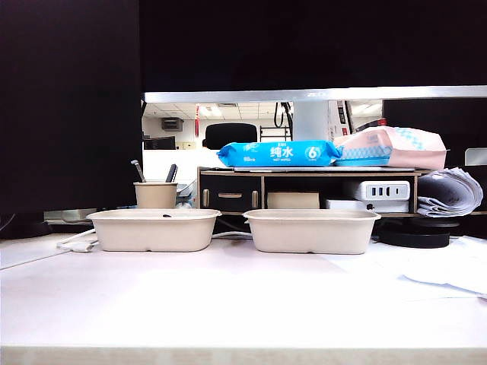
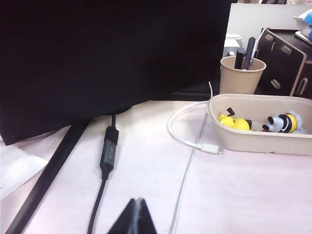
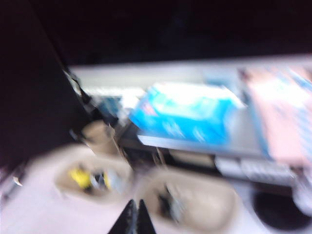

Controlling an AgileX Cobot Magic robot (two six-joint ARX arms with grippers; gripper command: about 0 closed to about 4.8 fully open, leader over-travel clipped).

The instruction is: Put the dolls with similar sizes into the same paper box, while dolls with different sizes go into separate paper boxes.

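Note:
Two beige paper boxes [image 1: 148,236] [image 1: 312,237] stand side by side on the white table; neither arm shows in the exterior view. In the left wrist view one paper box [image 2: 258,142] holds a yellow-and-black doll [image 2: 233,122] and a rounded white, black and yellow-striped doll [image 2: 282,123]. My left gripper [image 2: 138,200] is shut and empty, low over the table, well short of that box. The right wrist view is blurred: my right gripper [image 3: 135,202] is shut and empty above both boxes. One box [image 3: 51,165] shows a yellow doll [image 3: 80,178]; the other box [image 3: 219,195] shows a small dark-and-pale shape [image 3: 168,202].
A beige pen cup [image 1: 155,195] stands behind the left box. A shelf unit [image 1: 304,190] carries a blue wipes pack [image 1: 278,153] and a pink pack [image 1: 392,148]. A black monitor [image 2: 112,53] and cables [image 2: 108,151] lie near my left gripper. Papers [image 1: 449,266] cover the right.

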